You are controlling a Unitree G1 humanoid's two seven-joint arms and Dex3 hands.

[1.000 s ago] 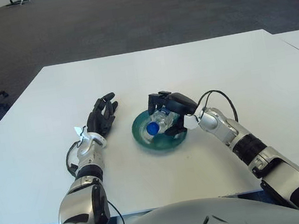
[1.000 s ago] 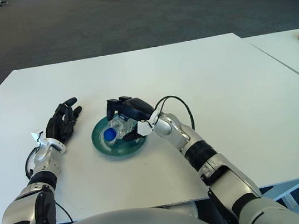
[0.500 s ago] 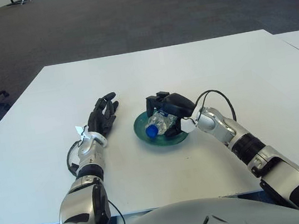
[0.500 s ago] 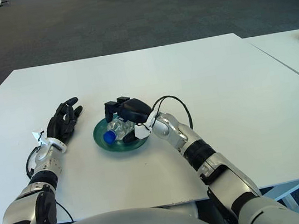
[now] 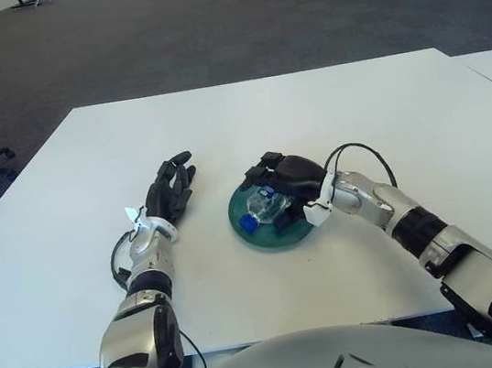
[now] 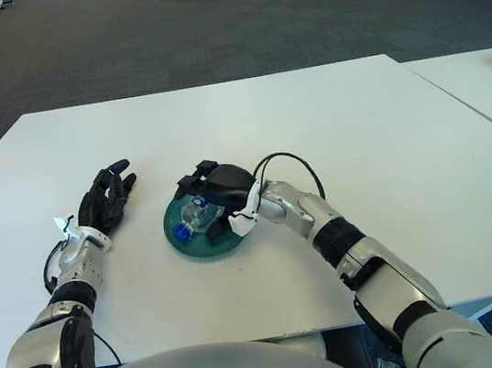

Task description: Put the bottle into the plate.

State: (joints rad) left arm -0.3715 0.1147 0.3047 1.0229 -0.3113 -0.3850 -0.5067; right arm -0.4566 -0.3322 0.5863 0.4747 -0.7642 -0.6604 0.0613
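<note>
Grey carpet and stacked boxes fill the top of the frame; below them a broad white tabletop (image 5: 384,117) spans the middle. At centre frame sits a shallow round dark-green plate (image 5: 272,236), and a small clear plastic bottle with a blue cap (image 5: 262,208) lies on its side inside it, cap pointing toward the lower left. The right hand (image 5: 285,184) is draped over the bottle from the right, its dark fingers (image 5: 264,165) opening around the body, so the grip is being released; the bottle's weight already rests on the plate. Nothing else shows in the plate.

The left hand (image 5: 169,194) shows left of the plate, fingers stretched out and relaxed, holding nothing.

Judging from this, the placing looks nearly finished and what remains is to finish letting go. The risks lie there. A round bottle on its side could roll once freed, and the plate's low rim may not stop it, especially toward the lower left where the cap nears the edge. Fingers opening unevenly might flick it or drag it out as the hand lifts. The plate looks light and could slide on the smooth table if the hand presses sideways against it.
</note>
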